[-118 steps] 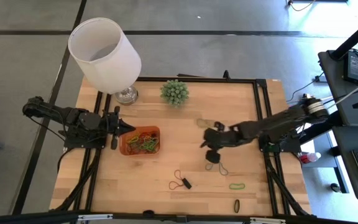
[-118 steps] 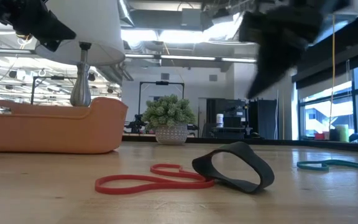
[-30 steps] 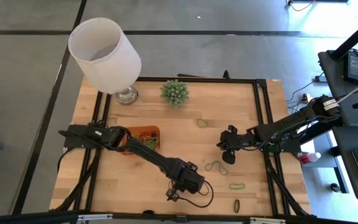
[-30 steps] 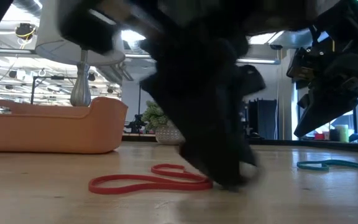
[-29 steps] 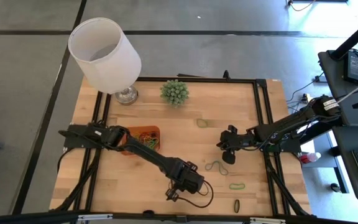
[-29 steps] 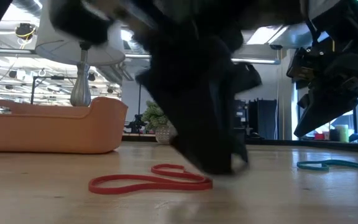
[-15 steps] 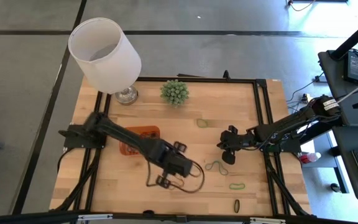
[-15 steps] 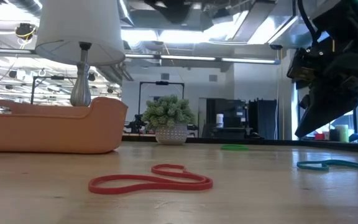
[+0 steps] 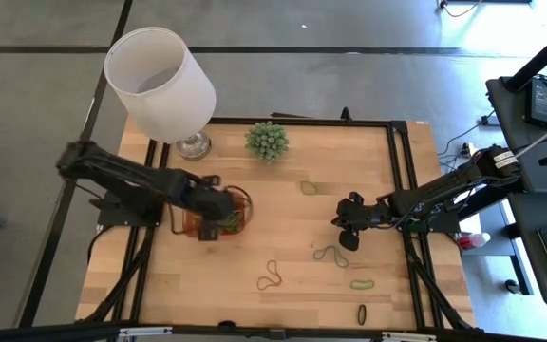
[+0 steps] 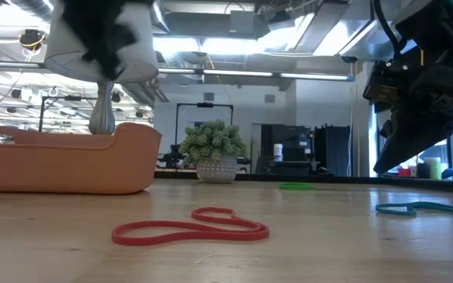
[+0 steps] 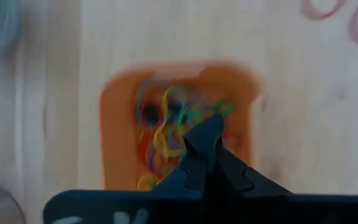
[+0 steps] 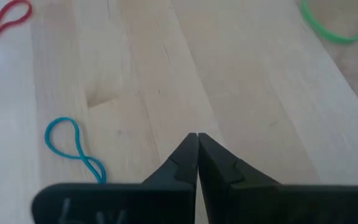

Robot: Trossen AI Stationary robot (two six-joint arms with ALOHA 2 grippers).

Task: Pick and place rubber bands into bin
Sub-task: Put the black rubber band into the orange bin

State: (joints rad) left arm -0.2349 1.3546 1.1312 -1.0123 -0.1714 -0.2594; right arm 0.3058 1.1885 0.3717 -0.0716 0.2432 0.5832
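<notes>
High view: left gripper [image 9: 224, 215] clenched above bin [image 9: 239, 198], held item not discernible; red band [image 9: 272, 276] and others loose on table [image 9: 292, 237]; right gripper [image 9: 348, 223] shut, parked. Left wrist view: fingers pinched over bands [image 11: 166, 134] heaped in bin. Risk: early release could drop anything held beside the rim.

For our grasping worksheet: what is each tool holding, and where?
Right tool: shut, holding nothing. Left tool: shut over the bin; whether it grips anything cannot be told.
</notes>
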